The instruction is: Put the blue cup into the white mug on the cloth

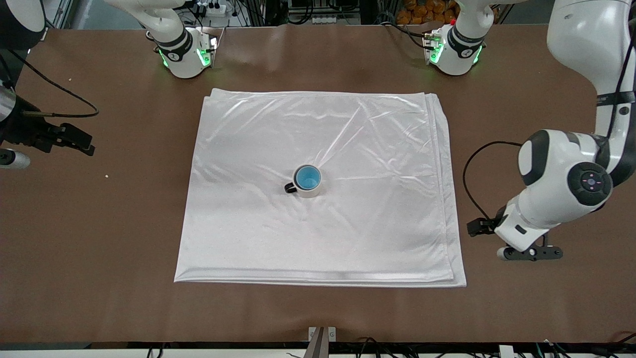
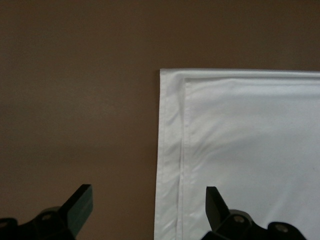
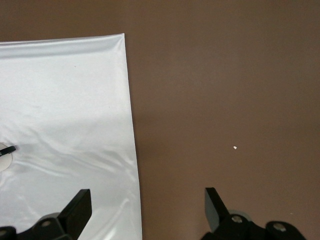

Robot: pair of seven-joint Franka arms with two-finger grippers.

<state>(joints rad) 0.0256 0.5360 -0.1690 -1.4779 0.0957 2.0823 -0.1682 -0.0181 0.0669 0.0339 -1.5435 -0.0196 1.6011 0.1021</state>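
The white mug (image 1: 309, 191) stands upright in the middle of the cloth (image 1: 348, 233), its black handle (image 1: 289, 188) turned toward the right arm's end. The blue cup (image 1: 307, 178) sits inside it, showing a bright blue inside and a pale rim. My left gripper (image 1: 530, 253) hangs open and empty over the cloth's corner (image 2: 250, 150) near the front camera. My right gripper (image 1: 79, 141) hangs open and empty over the bare table and the cloth's edge (image 3: 65, 100). The right wrist view catches the mug handle and part of the white body (image 3: 10, 148).
Brown table (image 1: 99, 278) surrounds the cloth on all sides. Both arm bases (image 1: 186, 52) (image 1: 454, 49) stand along the table's edge by the robots. A small white crumb (image 1: 106, 175) (image 3: 235, 147) lies near the right gripper. A metal bracket (image 1: 322, 334) sits at the table's front edge.
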